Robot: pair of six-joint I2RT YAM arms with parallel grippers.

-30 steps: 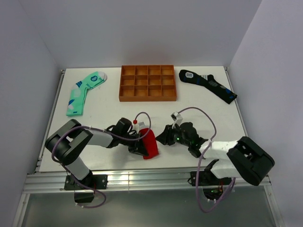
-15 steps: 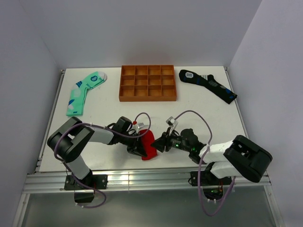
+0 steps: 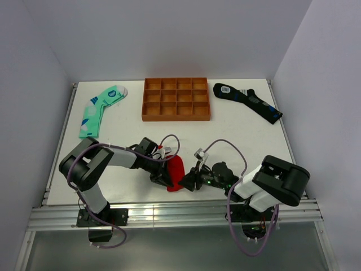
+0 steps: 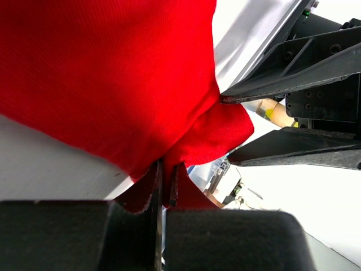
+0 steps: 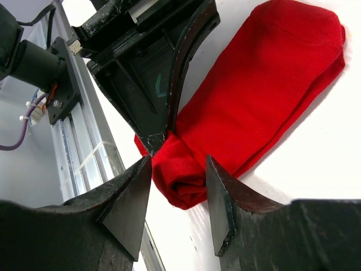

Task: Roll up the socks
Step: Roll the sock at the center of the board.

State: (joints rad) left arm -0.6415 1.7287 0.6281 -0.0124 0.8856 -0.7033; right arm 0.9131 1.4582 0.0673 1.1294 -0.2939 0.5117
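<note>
1. nearest the arm bases, close to the front edge of the white counter (image 3: 130, 195), the red sock (image 3: 177, 168) lies between the two arms.
2. the sock's near end is turned over into a short, thick roll. the rest of it lies flat on the counter and stretches away from the roll toward the far side.
3. the left tool (image 3: 164, 179) comes in low from the left and is clamped on the red sock. in the left wrist view its two fingers (image 4: 84, 237) are almost together, with a thin fold of red cloth pinched between them.
4. the right tool (image 3: 189, 182) comes in low from the right and meets the left one nearly tip to tip. in the right wrist view its fingers (image 5: 127, 209) stand apart, one on each side of the rolled end. the roll sits in the gap between them and is not squeezed.
5. in the left wrist view, the tip of one finger of the right tool touches the edge of the red cloth, while the other is just clear of it.
6. farther back, around the middle of the counter, sits an orange-brown wooden tray (image 3: 176, 117) divided into twelve compartments, three rows of four.
7. at the far left a green sock (image 3: 100, 110) with a white pattern lies flat, well apart from the tray.
8. at the far right a dark sock (image 3: 248, 101) with blue markings lies flat, slanting toward the right edge of the counter.
</note>
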